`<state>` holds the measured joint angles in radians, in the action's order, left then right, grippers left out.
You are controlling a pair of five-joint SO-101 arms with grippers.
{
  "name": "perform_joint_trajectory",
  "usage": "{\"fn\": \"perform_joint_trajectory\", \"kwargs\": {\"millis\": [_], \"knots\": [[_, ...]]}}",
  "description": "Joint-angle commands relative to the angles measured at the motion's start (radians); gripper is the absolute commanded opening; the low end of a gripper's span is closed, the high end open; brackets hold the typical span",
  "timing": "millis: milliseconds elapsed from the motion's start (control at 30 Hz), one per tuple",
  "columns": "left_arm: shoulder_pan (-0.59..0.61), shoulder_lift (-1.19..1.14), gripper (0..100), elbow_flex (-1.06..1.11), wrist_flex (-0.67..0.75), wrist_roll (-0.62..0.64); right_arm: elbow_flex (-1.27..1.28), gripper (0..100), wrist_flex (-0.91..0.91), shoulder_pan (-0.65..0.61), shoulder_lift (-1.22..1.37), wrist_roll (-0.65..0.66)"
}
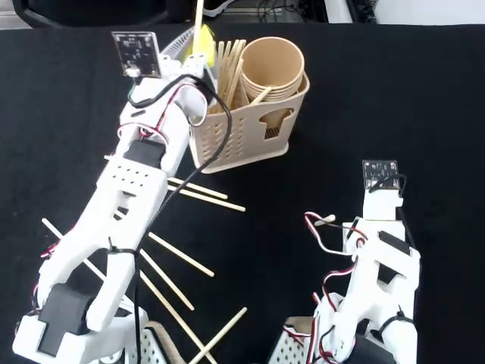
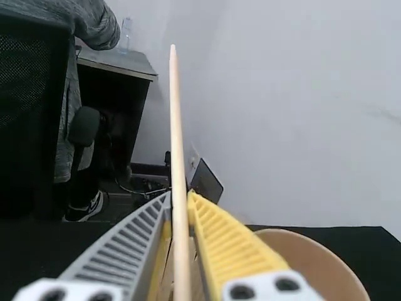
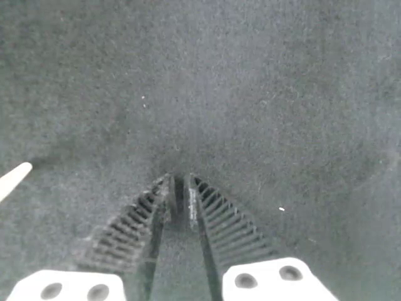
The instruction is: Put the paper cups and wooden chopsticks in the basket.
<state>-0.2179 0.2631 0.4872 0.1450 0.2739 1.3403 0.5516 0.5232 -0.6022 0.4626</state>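
Observation:
A beige basket (image 1: 235, 140) stands at the back of the black table. It holds stacked paper cups (image 1: 273, 61) and several wooden chopsticks (image 1: 229, 64). My left gripper (image 2: 178, 199) is just above the basket's left corner, shut on one chopstick (image 2: 176, 144) that points upward; the top cup's rim (image 2: 319, 263) lies beside it. This held chopstick (image 1: 199, 19) rises past the table's far edge. The right arm (image 1: 379, 250) rests at the near right, its gripper (image 3: 179, 183) shut with nothing in it, close over the cloth.
Several loose chopsticks lie on the cloth in front of the basket: a pair (image 1: 204, 195) under the left arm, others (image 1: 180, 254) nearer the front and one (image 1: 221, 336) at the front edge. A chopstick tip (image 3: 14, 180) lies near the right gripper.

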Motion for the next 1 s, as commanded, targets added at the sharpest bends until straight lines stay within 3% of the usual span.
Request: {"fn": "perform_joint_trajectory", "kwargs": {"millis": [0, 267, 633, 767, 967], "knots": [[-0.013, 0.014, 3, 0.005, 0.015, -0.008, -0.004, 5.4, -0.014, -0.009, -0.025, 0.008], [-0.013, 0.021, 3, 0.09, 0.015, -0.008, -0.004, 5.4, -0.014, -0.009, -0.025, 0.008], [-0.038, 0.213, 3, 0.325, 0.015, -0.069, -0.004, 5.4, -0.014, -0.009, -0.025, 0.008], [-0.031, 0.242, 14, 0.38, 0.015, -0.026, -0.004, 5.4, -0.014, -0.009, -0.025, 0.008], [-0.016, 0.253, 14, 0.344, -0.077, 0.015, -0.004, 5.4, -0.014, -0.009, -0.025, 0.008]]}}
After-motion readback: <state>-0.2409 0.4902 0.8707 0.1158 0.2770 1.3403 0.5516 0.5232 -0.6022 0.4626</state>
